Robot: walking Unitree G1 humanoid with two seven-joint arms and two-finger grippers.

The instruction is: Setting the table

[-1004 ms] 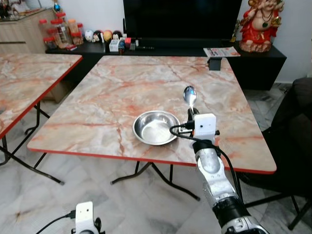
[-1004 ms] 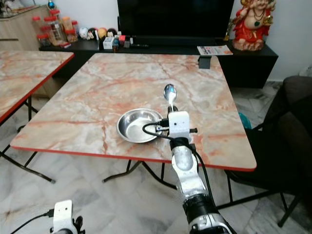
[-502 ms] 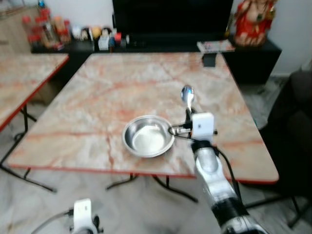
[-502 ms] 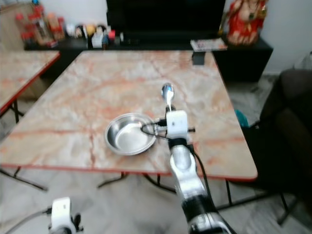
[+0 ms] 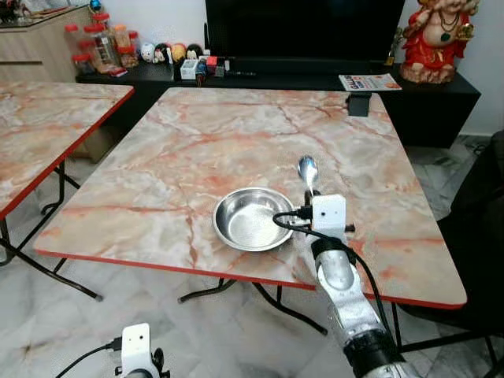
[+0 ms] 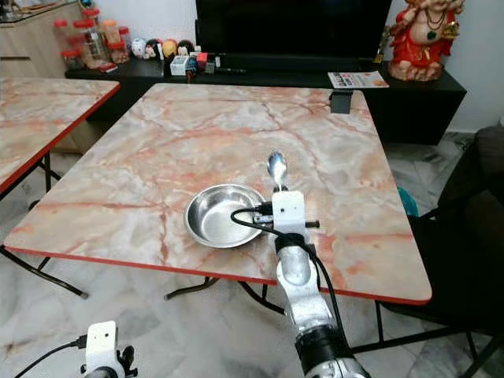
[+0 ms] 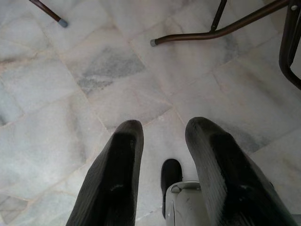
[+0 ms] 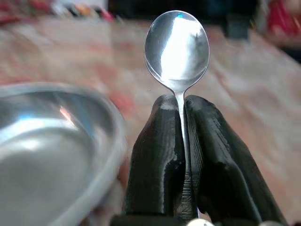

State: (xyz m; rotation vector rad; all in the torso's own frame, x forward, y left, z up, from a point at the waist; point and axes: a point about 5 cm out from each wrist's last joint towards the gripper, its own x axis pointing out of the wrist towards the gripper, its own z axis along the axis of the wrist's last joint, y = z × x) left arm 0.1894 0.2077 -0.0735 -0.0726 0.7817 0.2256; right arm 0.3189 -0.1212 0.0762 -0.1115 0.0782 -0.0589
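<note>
Right wrist view: right pincer [image 8: 183,141] pinching a shiny steel spoon [image 8: 177,47] by its handle, bowl-end up, just beside the round steel bowl [image 5: 252,220] on the marble-patterned worktop [image 5: 197,150], likely for laying alongside; left pincer [image 7: 162,165] spread, idle above the floor.

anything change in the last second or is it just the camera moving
Mostly the camera: the whole view shifted and blurred, then steadied. The right gripper stays shut on the spoon, bowl end up, beside the steel bowl on the table. The left gripper still hangs idle.
</note>
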